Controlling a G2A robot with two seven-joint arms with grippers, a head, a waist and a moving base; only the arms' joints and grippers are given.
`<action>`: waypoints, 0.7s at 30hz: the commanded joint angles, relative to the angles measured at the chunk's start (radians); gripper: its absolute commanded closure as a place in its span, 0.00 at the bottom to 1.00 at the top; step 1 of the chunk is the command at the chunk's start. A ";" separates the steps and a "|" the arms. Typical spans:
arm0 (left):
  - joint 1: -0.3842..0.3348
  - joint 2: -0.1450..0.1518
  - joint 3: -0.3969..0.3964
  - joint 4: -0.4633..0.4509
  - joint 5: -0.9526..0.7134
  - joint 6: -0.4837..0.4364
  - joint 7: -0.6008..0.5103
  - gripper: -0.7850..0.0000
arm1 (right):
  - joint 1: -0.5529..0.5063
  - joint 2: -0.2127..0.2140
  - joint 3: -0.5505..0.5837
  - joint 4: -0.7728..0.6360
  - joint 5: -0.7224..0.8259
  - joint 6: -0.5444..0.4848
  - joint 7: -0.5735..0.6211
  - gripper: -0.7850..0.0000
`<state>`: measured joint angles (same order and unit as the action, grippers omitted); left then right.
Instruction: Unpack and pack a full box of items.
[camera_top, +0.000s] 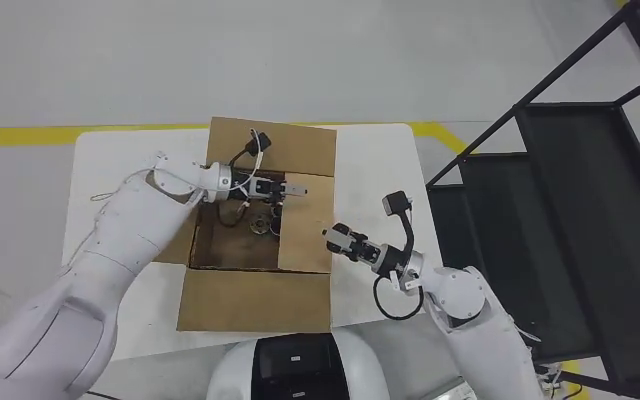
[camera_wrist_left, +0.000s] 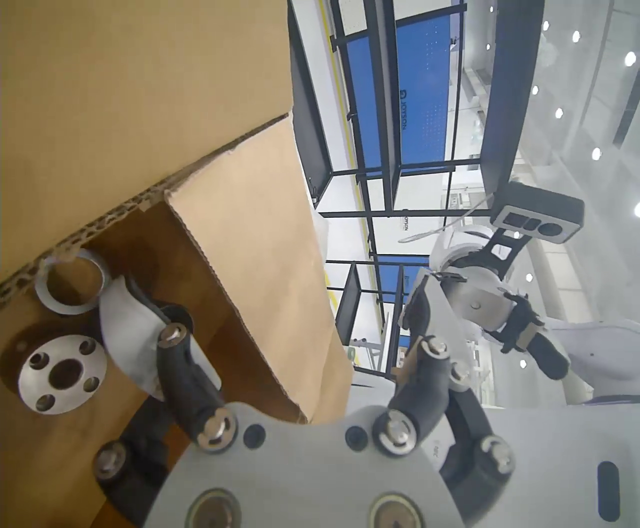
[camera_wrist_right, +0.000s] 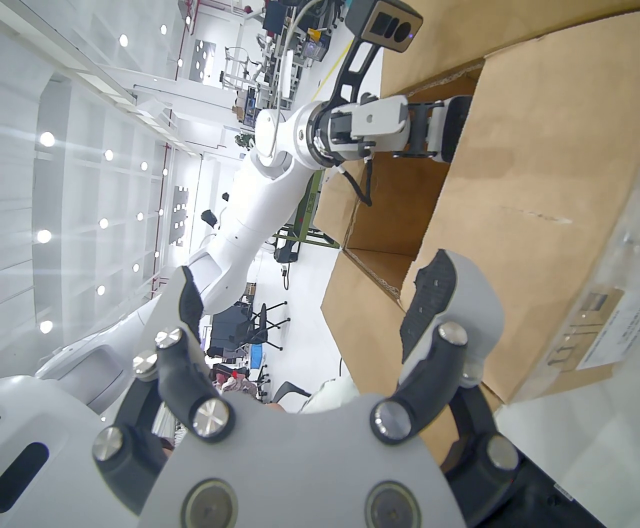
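Top view – box: one open cardboard box (camera_top: 270, 145) stands on the white tabletop (camera_top: 120, 160). Two flaps lie folded out in plain sight, the right-hand one is folded in over part of the opening, and a fourth is partly under the left arm.
Top view – contents: a small cluster of dark and metallic items (camera_top: 258, 222) lies on the box floor; their number cannot be told from here.
Top view – left gripper (camera_top: 290, 189): it hangs over the box opening, at the edge of the right-hand flap.
Top view – right gripper (camera_top: 330, 238): it is outside the box, just beside the right-hand flap and above the tabletop.
Left wrist view – left gripper (camera_wrist_left: 270, 320): it is released, with two fingers spread wide and nothing held. One finger is inside the box and the other outside, so a cardboard wall runs between them.
Left wrist view – items: two metal parts sit inside the box. One is a plain ring (camera_wrist_left: 45, 292); the other is a round flange (camera_wrist_left: 80, 364) with a centre hole and smaller holes around it. The inner finger is close to both.
Left wrist view – right gripper (camera_wrist_left: 522, 325): it is seen farther off, beyond the box wall.
Right wrist view – right gripper (camera_wrist_right: 315, 285): it is released, two fingers apart, with nothing between them.
Right wrist view – box (camera_wrist_right: 525, 175): its outer side faces the gripper and carries one printed label (camera_wrist_right: 590, 325).
Right wrist view – left gripper (camera_wrist_right: 447, 130): it is at the box's top edge.
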<state>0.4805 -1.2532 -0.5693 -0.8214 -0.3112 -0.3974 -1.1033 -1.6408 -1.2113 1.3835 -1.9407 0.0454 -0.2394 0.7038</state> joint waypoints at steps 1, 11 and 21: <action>-0.008 -0.018 0.009 0.020 -0.015 -0.014 0.009 0.00 | -0.002 0.001 -0.002 0.001 0.000 -0.003 0.000 0.00; -0.018 -0.060 -0.040 -0.013 -0.278 -0.116 -0.152 0.00 | -0.037 0.013 0.001 -0.036 -0.006 -0.046 0.039 0.00; -0.042 -0.138 0.010 -0.011 -0.386 -0.092 -0.211 0.00 | -0.105 0.028 0.041 -0.087 0.034 -0.146 0.079 0.00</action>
<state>0.4410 -1.3814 -0.5687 -0.8425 -0.6939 -0.4961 -1.3170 -1.7400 -1.1840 1.4208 -2.0236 0.0764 -0.3768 0.7805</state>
